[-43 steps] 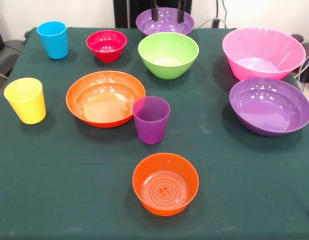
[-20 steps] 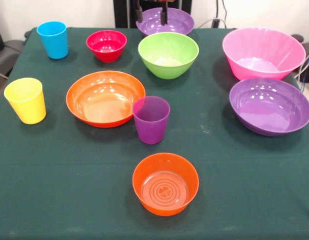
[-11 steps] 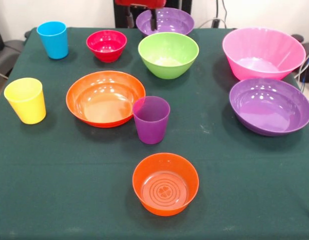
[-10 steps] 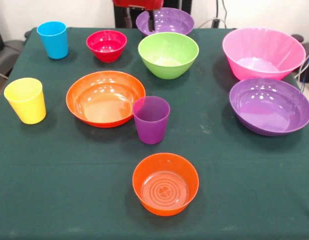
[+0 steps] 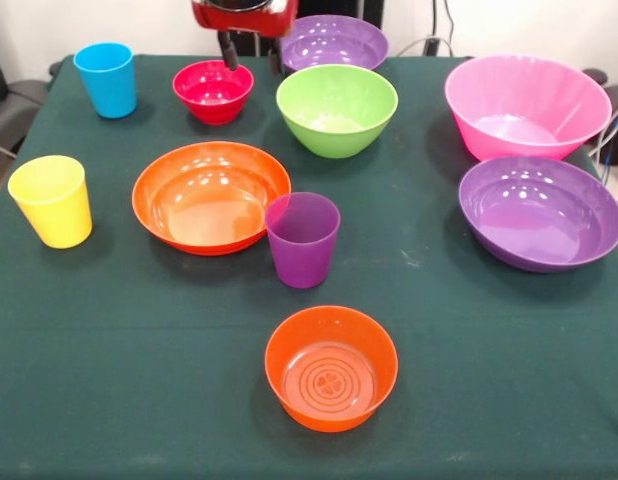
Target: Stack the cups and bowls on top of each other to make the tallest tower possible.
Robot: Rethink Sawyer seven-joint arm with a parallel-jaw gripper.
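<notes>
My gripper hangs open at the far side of the table, between the small red bowl and the far purple bowl. Its left finger stands by the red bowl's far right rim. It holds nothing. The blue cup, yellow cup and purple cup stand upright, each alone. The lime green bowl, wide orange bowl, small orange bowl, big pink bowl and second purple bowl sit apart. Nothing is stacked.
A dark green cloth covers the table. Cables lie behind its far edge. The pink bowl and the right purple bowl sit close to the table's right edge.
The gripper has moved left and down, from over the far purple bowl to beside the red bowl. Its red body now shows. No cup or bowl has moved.
</notes>
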